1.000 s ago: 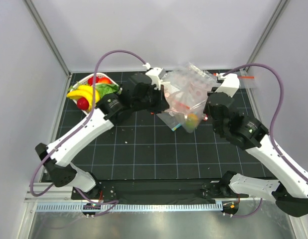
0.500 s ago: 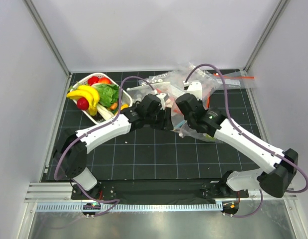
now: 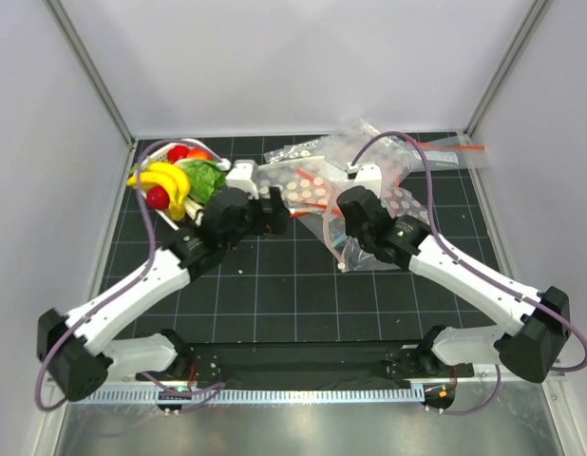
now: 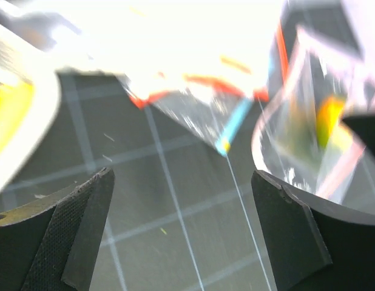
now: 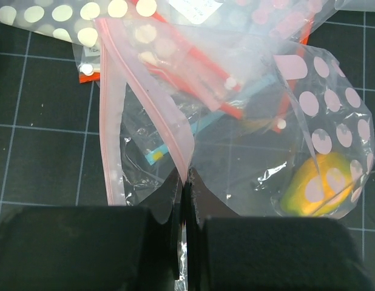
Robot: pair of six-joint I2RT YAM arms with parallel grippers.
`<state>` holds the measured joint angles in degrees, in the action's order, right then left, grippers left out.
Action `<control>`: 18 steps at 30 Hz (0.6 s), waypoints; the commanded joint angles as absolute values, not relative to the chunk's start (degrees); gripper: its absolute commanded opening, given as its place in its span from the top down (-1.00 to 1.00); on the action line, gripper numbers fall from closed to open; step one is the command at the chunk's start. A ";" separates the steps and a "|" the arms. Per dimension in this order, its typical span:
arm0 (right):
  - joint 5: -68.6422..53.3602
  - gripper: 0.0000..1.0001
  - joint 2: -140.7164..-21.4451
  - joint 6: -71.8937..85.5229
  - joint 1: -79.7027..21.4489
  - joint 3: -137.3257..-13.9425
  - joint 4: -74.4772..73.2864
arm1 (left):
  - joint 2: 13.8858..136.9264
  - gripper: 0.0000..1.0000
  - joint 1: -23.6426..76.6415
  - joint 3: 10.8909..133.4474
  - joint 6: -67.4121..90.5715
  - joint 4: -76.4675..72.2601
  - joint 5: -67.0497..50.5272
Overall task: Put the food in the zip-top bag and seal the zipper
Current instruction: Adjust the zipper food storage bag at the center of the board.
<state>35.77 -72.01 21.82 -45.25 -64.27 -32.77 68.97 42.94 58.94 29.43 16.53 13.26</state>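
The zip-top bag (image 3: 384, 233) lies on the dark mat, clear with pale dots. An orange-yellow fruit (image 5: 312, 185) sits inside it. My right gripper (image 5: 186, 182) is shut on the bag's mouth edge, pinching the pale pinkish zipper (image 5: 111, 127), which curves open. In the top view the right gripper (image 3: 349, 220) is at the bag's left side. My left gripper (image 3: 277, 211) hovers over bare mat to the left of the bag, open and empty (image 4: 182, 176). The rest of the food, with a banana bunch (image 3: 160, 178) and a red fruit (image 3: 159, 197), stays in the white tray (image 3: 148, 204).
Several other clear dotted bags with red strips (image 3: 308, 180) lie piled behind the gripped bag, reaching the back right corner (image 3: 436, 152). Green lettuce (image 3: 206, 178) fills the tray's right half. The tray's rim (image 4: 30, 139) is close to the left gripper's left side.
My left gripper has opened, let go of the bag and drawn back to the left. The bag has come down from the air onto the mat, still held by the right gripper.
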 commanded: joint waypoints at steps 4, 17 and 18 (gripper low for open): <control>35.68 0.98 -66.98 22.32 -45.18 -62.05 -26.28 | 63.90 -0.99 32.54 50.81 31.28 10.81 23.99; 35.42 0.96 -65.92 22.24 -45.09 -59.95 -24.08 | 65.47 -1.00 23.03 52.55 40.26 10.89 25.04; 35.42 0.96 -65.92 22.24 -45.17 -59.77 -23.82 | 65.91 -1.00 22.59 53.69 39.82 13.25 25.66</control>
<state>35.29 -67.00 21.78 -45.25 -60.18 -27.07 64.82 23.73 49.67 37.45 12.69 25.39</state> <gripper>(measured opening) 0.074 0.996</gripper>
